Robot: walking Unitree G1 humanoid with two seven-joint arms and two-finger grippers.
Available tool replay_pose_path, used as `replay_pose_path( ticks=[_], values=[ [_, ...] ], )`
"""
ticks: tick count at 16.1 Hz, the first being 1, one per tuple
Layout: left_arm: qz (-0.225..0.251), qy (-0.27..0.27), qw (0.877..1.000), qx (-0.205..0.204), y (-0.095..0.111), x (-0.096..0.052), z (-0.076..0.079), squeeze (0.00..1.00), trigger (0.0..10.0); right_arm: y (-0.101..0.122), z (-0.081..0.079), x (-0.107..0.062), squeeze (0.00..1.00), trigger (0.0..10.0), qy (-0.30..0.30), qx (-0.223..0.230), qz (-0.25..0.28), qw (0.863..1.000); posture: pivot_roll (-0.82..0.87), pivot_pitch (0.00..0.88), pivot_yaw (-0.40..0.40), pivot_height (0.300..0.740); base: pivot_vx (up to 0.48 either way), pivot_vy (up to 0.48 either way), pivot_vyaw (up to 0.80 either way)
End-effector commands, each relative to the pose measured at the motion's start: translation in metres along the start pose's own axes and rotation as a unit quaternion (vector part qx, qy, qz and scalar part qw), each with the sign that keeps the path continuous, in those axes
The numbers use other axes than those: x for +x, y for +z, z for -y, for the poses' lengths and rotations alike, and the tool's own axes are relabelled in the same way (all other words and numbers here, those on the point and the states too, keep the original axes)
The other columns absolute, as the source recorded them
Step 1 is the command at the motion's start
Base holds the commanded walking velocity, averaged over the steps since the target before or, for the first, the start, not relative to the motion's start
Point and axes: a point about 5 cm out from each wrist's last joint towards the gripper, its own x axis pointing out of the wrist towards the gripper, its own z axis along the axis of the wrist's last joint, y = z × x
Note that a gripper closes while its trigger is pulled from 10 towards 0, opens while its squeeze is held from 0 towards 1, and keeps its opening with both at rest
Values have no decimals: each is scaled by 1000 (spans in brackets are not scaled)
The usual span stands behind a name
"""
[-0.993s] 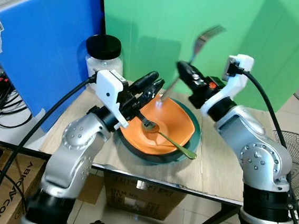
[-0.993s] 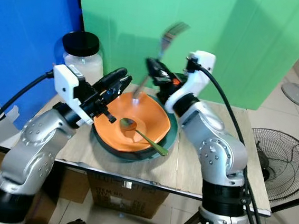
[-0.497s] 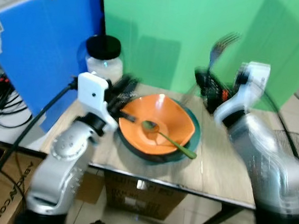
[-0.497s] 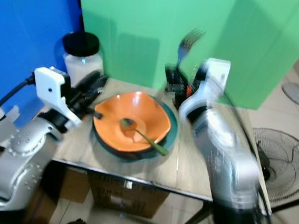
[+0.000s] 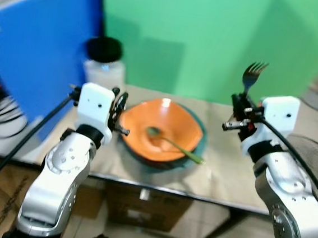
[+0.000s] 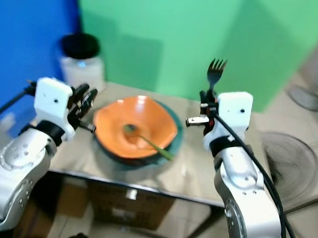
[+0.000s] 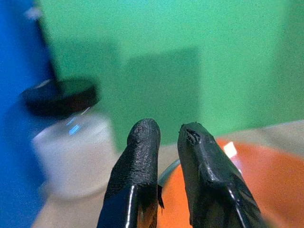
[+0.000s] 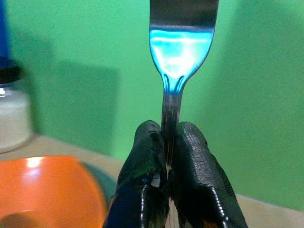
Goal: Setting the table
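Your right gripper (image 8: 167,142) is clenched on the handle of a silver metal fork (image 5: 253,74); the two black fingers (image 8: 194,161) pinch the shaft just below the neck, tines up, fork roughly upright. In the head views the gripper sits over the right part of the light wooden table (image 5: 227,170), just right of the bowl and apart from it, w/ the fork head standing against the green backdrop panel (image 5: 200,38).

Your left gripper (image 7: 166,135) holds nothing: fingers close together, a narrow gap between them. It's at the left rim of the bowl, by the table's left side; the tips are well higher than the rim, not touching it. Looking along those fingers you get the bowl's orange edge below and the jar beyond.

Centre of the table: a squarish orange bowl (image 5: 163,130) sitting in a dark teal round plate (image 5: 196,151), plate rim showing around it. Inside the bowl lies a green-gold metal spoon (image 5: 171,142), its head near the bowl's middle, handle running toward the front-right rim and resting on it.

Behind the left gripper, at the table's back-left corner, stands a clear glass jar w/ a black lid (image 5: 104,60), white contents inside. Left of it a blue board (image 5: 31,45) leans upright. A round fan grille (image 6: 290,160) on the floor to the right, blurred. Brown cardboard box (image 5: 139,204) under the table
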Motion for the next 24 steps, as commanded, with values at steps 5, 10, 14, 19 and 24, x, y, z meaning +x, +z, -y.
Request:
replay_pose_path(
  ticks=[5, 10, 14, 19, 24],
  values=[
    [49, 18, 999, 7, 24, 7, -5, 0, 10000, 25, -10, -2, 0, 10000, 11, -6, 71, 997, 157, 0, -23, 740, 0, 0, -715],
    [60, -15, 998, -17, 33, 5, 5, 0, 10000, 25, 2, -1, 0, 10000, -12, -28, 51, 998, 173, 0, -38, 740, 0, 0, -749],
    [63, -18, 998, -7, 37, 8, 6, 0, 10000, 36, -6, 7, 0, 10000, 2, -69, 62, 996, 178, 0, -52, 740, 0, 0, -753],
    [48, -7, 999, -6, 31, 9, 2, 0, 10000, 37, 1, 7, 0, 10000, -28, -52, 60, 996, 162, 0, -30, 740, 0, 0, -756],
    [44, -9, 999, 5, 29, 8, 3, 0, 10000, 45, 2, 6, 0, 10000, -36, -86, 43, 995, 177, 0, -42, 740, 0, 0, -770]
  ],
)
